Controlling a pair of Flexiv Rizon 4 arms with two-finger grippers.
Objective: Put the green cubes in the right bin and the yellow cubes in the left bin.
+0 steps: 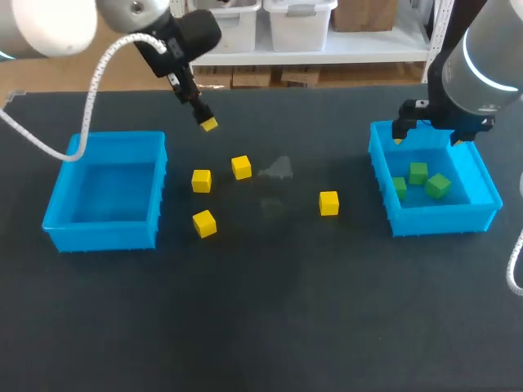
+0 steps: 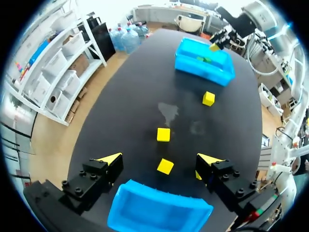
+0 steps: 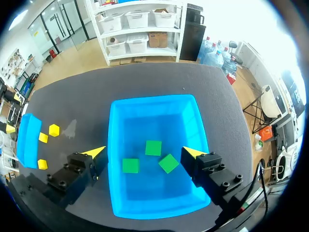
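The left arm (image 1: 155,28) comes in from the far left corner and slopes down toward the middle of the table (image 1: 270,327). Its gripper (image 1: 204,119) hangs above the dark surface, past the far right corner of the left bin (image 1: 61,196). In the left wrist view its fingers (image 2: 110,159) stand wide apart with nothing between them. The left bin lies just under the gripper, and two of the yellow cubes (image 2: 163,135) lie ahead of it, in the gap the fingers frame.

The right arm (image 1: 482,57) comes down from the far right. Its gripper (image 3: 144,153) hovers over the right bin (image 1: 384,175), pointing down into it at a slant. Its fingers are also spread wide and hold nothing.

Four yellow cubes lie on the table between the two bins, all outside them. Two sit close together near the left bin's right wall. A third lies closer to the camera, also near that wall. The fourth sits alone, closer to the right bin. They are small, bright blocks resting flat.

Three green cubes (image 3: 153,148) lie close together on the floor of the right bin, directly under the right gripper. One is turned at an angle to the other two.
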